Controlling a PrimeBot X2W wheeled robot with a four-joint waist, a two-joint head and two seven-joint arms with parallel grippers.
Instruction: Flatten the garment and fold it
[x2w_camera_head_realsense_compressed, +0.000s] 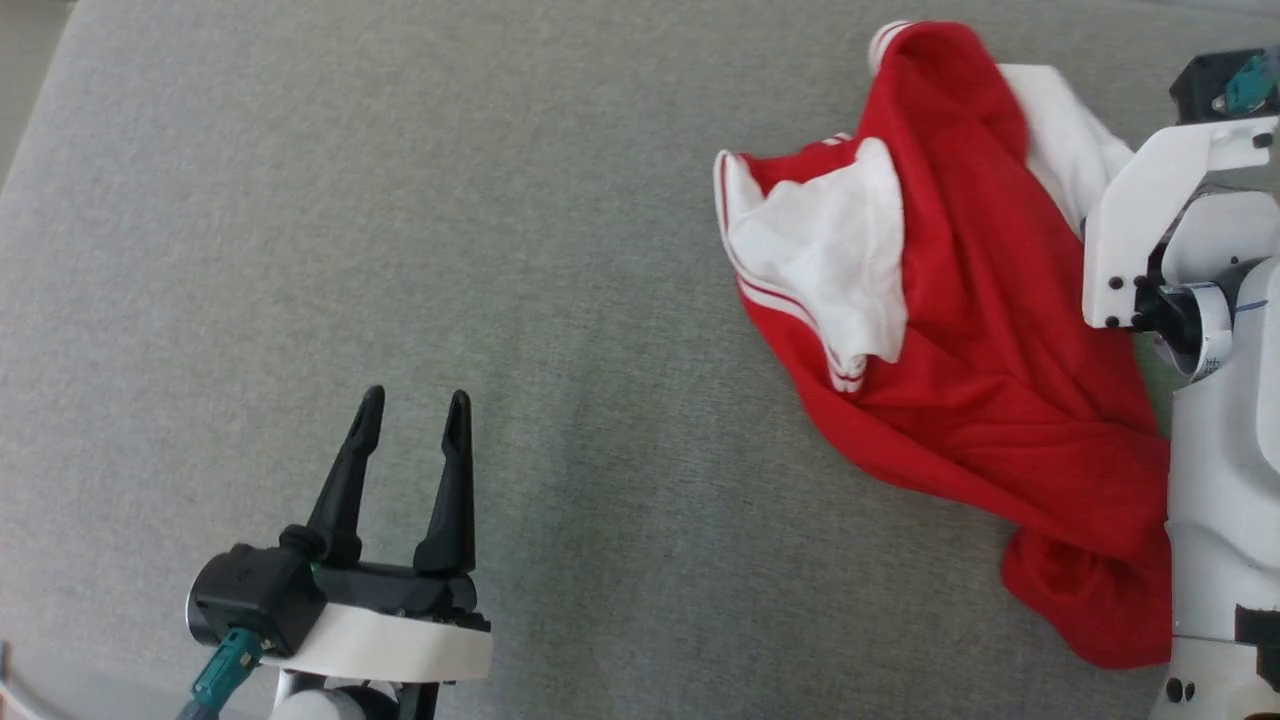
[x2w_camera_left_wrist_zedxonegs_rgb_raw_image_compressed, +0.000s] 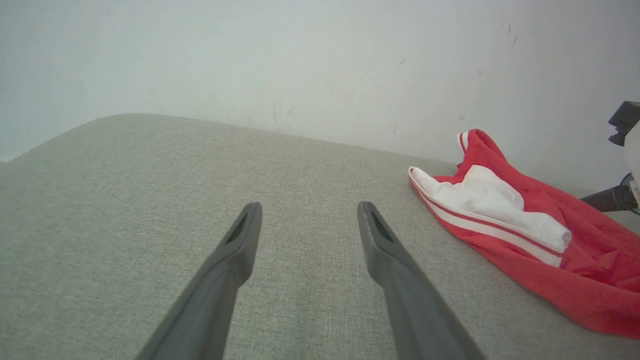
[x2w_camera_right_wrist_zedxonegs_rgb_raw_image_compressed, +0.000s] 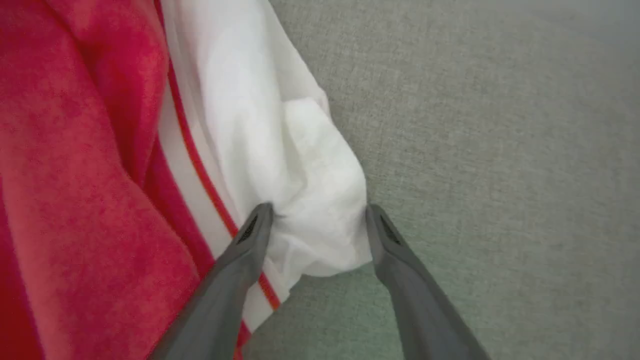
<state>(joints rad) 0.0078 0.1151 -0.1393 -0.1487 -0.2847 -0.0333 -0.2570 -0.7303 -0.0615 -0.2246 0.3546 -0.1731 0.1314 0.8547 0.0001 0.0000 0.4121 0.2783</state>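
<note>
Nearest in the head view, at the lower left, the left gripper (x2w_camera_head_realsense_compressed: 416, 395) is held over a bare grey woven surface (x2w_camera_head_realsense_compressed: 600, 300). Its jaws are parted fairly wide and nothing is held between them. The same gripper (x2w_camera_left_wrist_zedxonegs_rgb_raw_image_compressed: 309, 207) is seen from behind in the left wrist view, with the surface (x2w_camera_left_wrist_zedxonegs_rgb_raw_image_compressed: 125, 200) running ahead of it to a rounded far corner. That view adds a pale, lightly scuffed wall (x2w_camera_left_wrist_zedxonegs_rgb_raw_image_compressed: 300, 60) standing behind the far edge.

Farther out and to the right, well apart from the left gripper, the garment (x2w_camera_head_realsense_compressed: 1000, 330) lies crumpled on the surface with plain red cloth uppermost. A white sleeve (x2w_camera_head_realsense_compressed: 830, 250) edged with red-and-white stripes is folded across its left part. In the left wrist view the garment (x2w_camera_left_wrist_zedxonegs_rgb_raw_image_compressed: 590, 260) is seen low and from the side, near the far edge by the wall.

The garment's right edge is covered in the head view by the white right arm (x2w_camera_head_realsense_compressed: 1140, 220), beside a second white sleeve (x2w_camera_head_realsense_compressed: 1060, 140). What lies under the arm is supplied by the right wrist view. There the right gripper (x2w_camera_right_wrist_zedxonegs_rgb_raw_image_compressed: 319, 209) is set with its jaws wide, one on either side of a bunched fold of white sleeve (x2w_camera_right_wrist_zedxonegs_rgb_raw_image_compressed: 300, 165), and the fold is not pinched. Red cloth (x2w_camera_right_wrist_zedxonegs_rgb_raw_image_compressed: 75, 175) fills the left of that view. Whether the tips press the cloth cannot be told.
</note>
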